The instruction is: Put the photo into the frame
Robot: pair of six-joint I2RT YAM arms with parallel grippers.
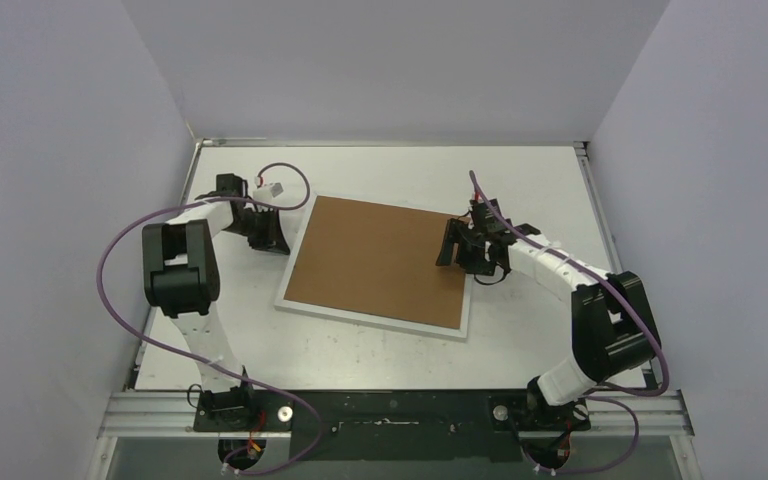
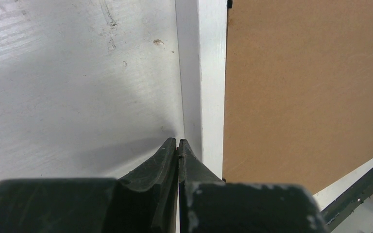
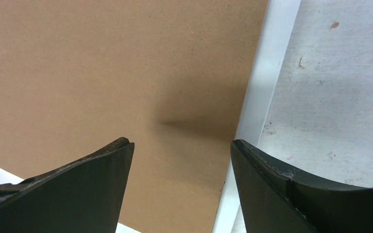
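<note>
The white frame [image 1: 368,320] lies flat in the middle of the table, its opening filled by the brown cardboard backing board [image 1: 380,260]. The photo is hidden. My left gripper [image 1: 282,240] is shut, with nothing visible between its fingers; its tips [image 2: 178,143] are at the outer side of the frame's left edge [image 2: 211,73], beside the board [image 2: 311,82]. My right gripper [image 1: 457,248] is open and empty over the frame's right edge [image 3: 267,73], its midpoint [image 3: 182,145] over the board [image 3: 102,63], one finger on each side of the edge.
The white table [image 1: 390,165] is walled by grey panels on three sides. Purple cables loop from both arms. The black rail with the arm bases [image 1: 390,412] runs along the near edge.
</note>
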